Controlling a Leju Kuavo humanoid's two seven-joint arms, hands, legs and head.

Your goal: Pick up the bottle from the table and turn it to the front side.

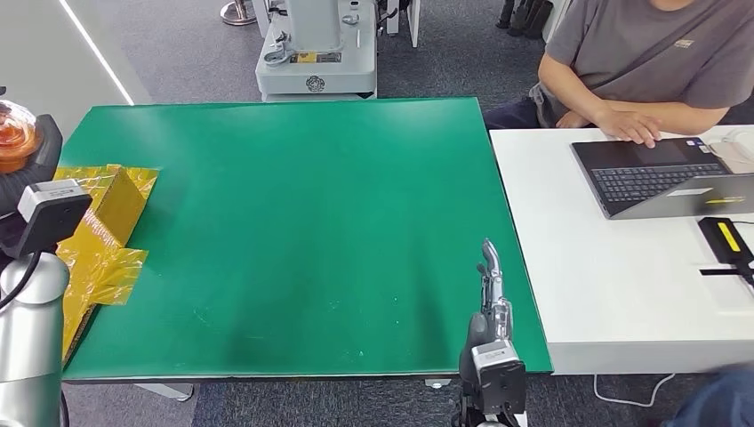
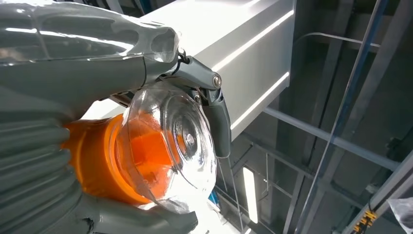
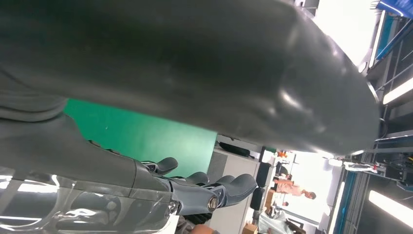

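Head view, far left edge: I see the bottle (image 1: 16,133), clear with orange inside, raised off the green table (image 1: 293,231) at the upper left of the frame, with my left wrist camera just below it. Left wrist view puts the left hand (image 2: 146,146) wrapped round that bottle (image 2: 165,146), thumb and dark fingers (image 2: 219,117) curled over its clear domed end, camera pointed up at ceiling beams. Below it at the left of the head view lies crumpled yellow film (image 1: 98,231). Bottom centre right, the right hand (image 1: 491,294) stands at the table's near edge with fingers straight and apart, holding nothing. At upper right a person (image 1: 658,62) works at a laptop (image 1: 658,178) on the white table (image 1: 605,294).

My worry is the turn itself: smooth plastic could slip in the fingers, and I probably cannot judge which side is the front from here.
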